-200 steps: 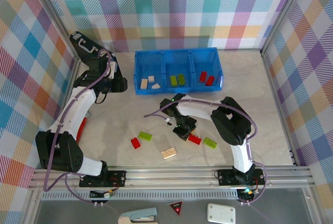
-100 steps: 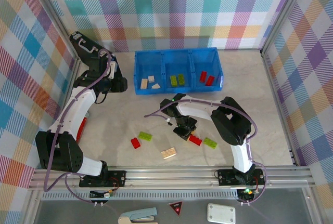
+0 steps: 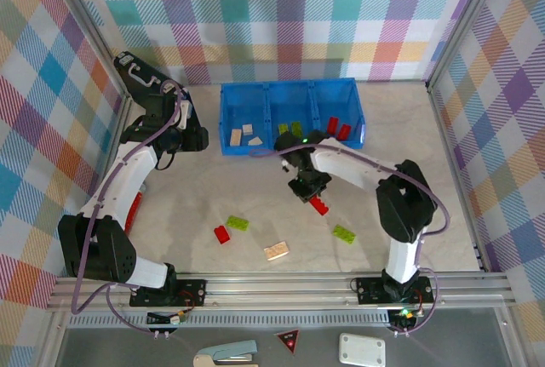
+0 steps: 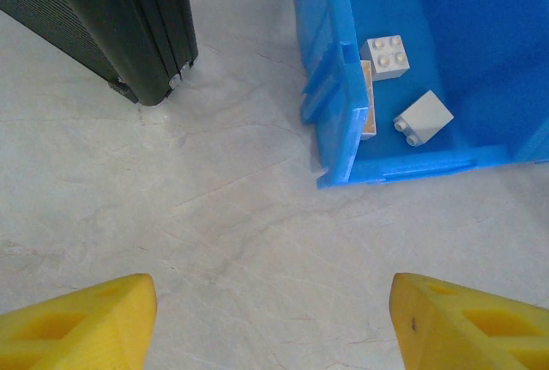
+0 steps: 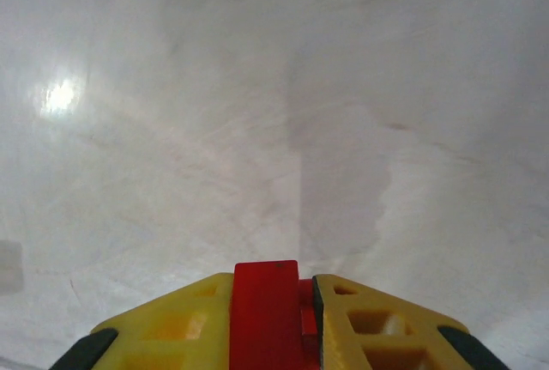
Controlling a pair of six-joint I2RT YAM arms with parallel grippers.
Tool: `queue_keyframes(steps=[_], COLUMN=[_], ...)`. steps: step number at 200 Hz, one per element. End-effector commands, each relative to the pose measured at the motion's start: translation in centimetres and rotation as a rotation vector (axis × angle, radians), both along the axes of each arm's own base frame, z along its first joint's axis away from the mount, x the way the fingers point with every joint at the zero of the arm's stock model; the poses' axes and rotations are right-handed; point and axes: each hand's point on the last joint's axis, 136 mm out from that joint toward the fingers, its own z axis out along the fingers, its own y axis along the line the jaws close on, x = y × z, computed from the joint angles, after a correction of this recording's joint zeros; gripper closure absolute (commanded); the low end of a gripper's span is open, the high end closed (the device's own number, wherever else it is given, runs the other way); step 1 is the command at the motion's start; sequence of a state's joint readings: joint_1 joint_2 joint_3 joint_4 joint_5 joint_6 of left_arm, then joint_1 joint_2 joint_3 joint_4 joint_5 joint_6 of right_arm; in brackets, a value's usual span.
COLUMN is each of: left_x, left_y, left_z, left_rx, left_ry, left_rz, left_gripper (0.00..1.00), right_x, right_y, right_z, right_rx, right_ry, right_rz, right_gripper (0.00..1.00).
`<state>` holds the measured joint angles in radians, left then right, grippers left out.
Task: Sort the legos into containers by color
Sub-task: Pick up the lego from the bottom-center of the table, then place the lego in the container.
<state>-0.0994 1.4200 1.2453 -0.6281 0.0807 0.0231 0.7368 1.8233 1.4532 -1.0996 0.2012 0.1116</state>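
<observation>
i am gripping a red lego (image 5: 264, 314) in the right gripper (image 5: 273, 297).
it is hanging over the middle of the table (image 3: 196, 188), just in front of the blue bin (image 3: 289, 86), probably lifted clear of the surface. the left gripper (image 4: 274, 318) is hovering with jaws apart beside the bin's left front corner.

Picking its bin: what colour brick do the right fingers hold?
Red plastic brick; clearest in right wrist view.

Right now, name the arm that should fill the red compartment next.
Right. The right gripper is shut on a red brick near the blue bin; the left gripper hangs open and empty by the cream compartment.
</observation>
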Motion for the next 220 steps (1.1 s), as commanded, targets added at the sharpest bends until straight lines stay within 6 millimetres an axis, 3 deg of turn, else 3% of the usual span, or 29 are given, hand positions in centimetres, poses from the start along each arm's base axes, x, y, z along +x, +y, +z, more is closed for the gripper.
queue_keyframes(steps=[1,81,154,220], left_x=[-0.1,-0.1,-0.2,-0.1], left_y=[0.6,0.7,0.9,1.1], left_z=[-0.8,-0.9,-0.9,-1.4], left_rx=[0.016,0.019,0.028,0.042], left_ry=[0.023,0.026,0.025,0.033], left_rz=[0.007,0.007,0.012,0.016], left_gripper=[0.28,0.28,0.28,0.28], right_x=[2.7,11.0,19.4,25.8], right_y=[-0.8,-5.2,-7.5,-7.7], right_z=[2.6,6.4,9.1,7.6], right_rx=[0.084,0.203,0.258,0.373], right_ry=[-0.105,-0.310,-0.467,-0.431], right_rz=[-0.162,-0.489,-0.543,-0.583], right_gripper=[0.74,0.75,0.75,0.75])
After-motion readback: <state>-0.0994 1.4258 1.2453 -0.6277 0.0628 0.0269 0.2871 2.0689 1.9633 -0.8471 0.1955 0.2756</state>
